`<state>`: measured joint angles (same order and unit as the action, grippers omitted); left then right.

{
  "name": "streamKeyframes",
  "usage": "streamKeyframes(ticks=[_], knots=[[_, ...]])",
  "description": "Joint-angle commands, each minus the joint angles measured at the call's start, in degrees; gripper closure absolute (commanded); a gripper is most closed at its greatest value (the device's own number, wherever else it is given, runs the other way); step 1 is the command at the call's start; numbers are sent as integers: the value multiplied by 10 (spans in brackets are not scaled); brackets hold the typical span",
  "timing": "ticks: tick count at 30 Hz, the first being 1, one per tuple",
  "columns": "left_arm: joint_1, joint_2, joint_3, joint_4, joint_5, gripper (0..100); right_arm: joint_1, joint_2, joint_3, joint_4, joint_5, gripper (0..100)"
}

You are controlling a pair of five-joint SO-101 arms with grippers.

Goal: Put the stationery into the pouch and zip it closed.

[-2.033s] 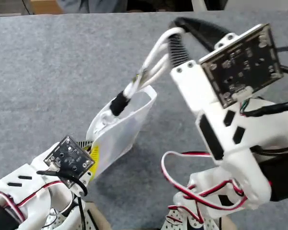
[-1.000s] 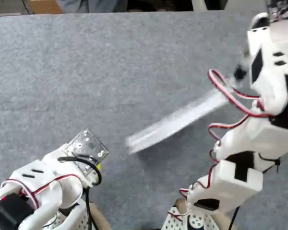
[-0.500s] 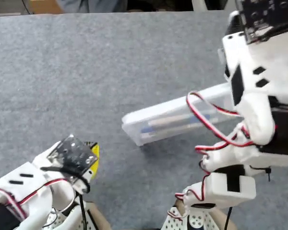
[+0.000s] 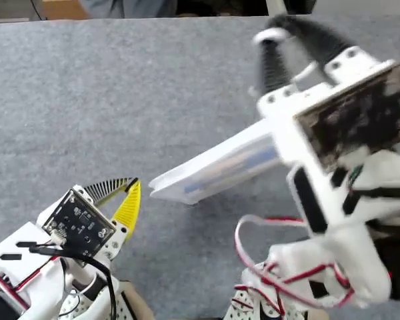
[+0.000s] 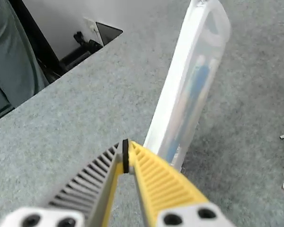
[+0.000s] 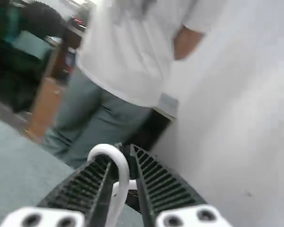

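My right fingers (image 6: 156, 182) clamp a looped white cable, left fingers (image 5: 161, 177) together, empty — thin grip, it might slip off.

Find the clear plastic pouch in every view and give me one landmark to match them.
High view: the clear plastic pouch slants across the grey table, one end behind the right arm.
Left wrist view: the pouch stretches away beyond the left gripper's shut tips.
Right wrist view: no pouch, just a white cable loop pinched in the right gripper.
Landmark: the yellow finger beside the pouch's near end, high and left wrist views.
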<state>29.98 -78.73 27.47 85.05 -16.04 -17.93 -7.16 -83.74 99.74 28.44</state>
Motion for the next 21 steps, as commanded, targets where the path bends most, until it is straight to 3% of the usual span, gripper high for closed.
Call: streamKeyframes(ticks=[1, 7, 15, 21], knots=[[0, 5, -16, -14, -1, 918, -105, -21, 36, 12, -25, 986], [0, 1, -5, 11, -6, 655, -193, -44, 118, -3, -76, 986], [-15, -17, 81, 7, -6, 647, -330, -22, 184, -44, -73, 986], [-10, -36, 83, 7, -6, 647, -323, 13, 192, -103, -44, 986]])
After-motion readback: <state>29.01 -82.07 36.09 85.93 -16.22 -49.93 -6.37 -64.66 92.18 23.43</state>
